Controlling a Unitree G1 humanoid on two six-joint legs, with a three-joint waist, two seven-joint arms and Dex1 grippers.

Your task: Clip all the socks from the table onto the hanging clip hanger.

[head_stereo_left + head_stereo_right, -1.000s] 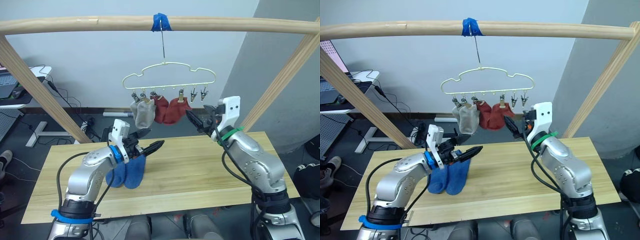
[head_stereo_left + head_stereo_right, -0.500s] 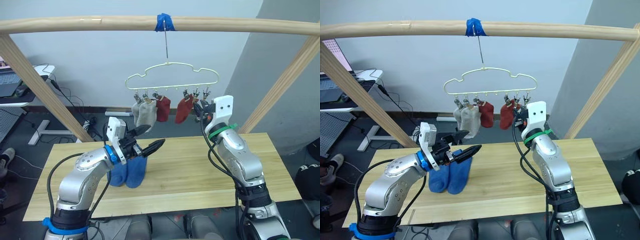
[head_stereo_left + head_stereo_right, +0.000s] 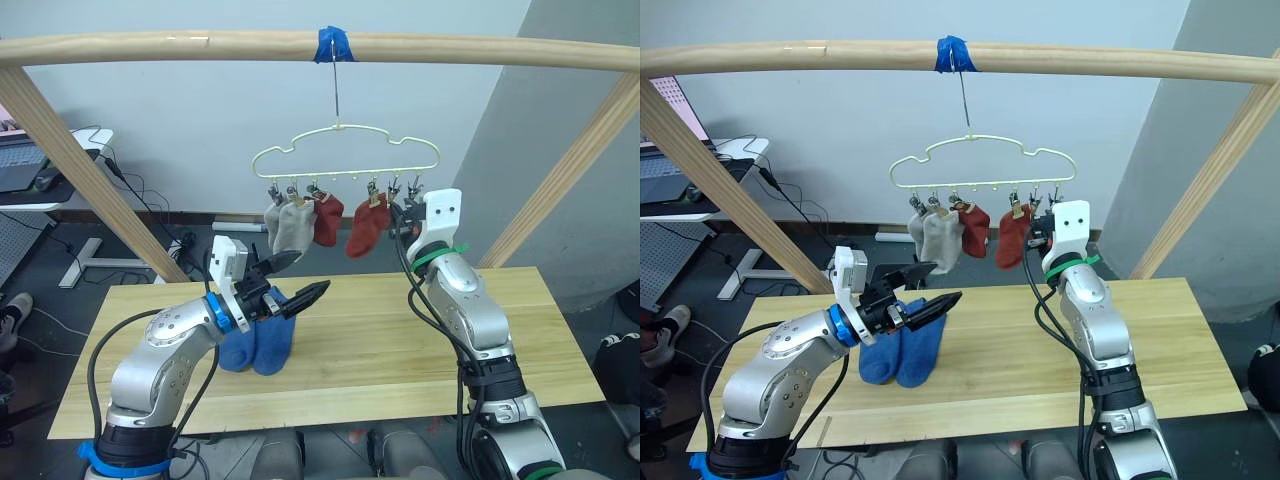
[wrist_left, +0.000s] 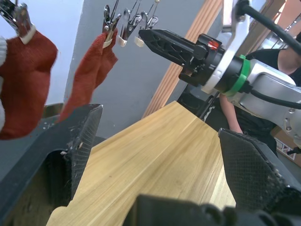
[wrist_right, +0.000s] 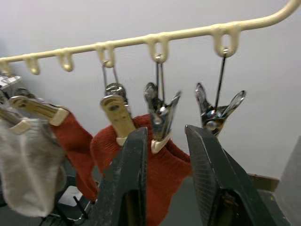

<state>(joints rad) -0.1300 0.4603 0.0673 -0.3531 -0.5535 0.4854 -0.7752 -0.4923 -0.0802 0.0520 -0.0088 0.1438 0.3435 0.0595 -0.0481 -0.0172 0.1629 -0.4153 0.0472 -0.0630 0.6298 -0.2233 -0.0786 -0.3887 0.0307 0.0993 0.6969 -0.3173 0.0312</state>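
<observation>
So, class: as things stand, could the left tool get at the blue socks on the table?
Probably yes. The left tool hovers open well above the blue socks, with nothing between them on the table.

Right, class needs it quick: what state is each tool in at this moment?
Left tool: open, holding nothing, above the blue socks.
Right tool: partly open, holding nothing, at the hanger clips.
</observation>
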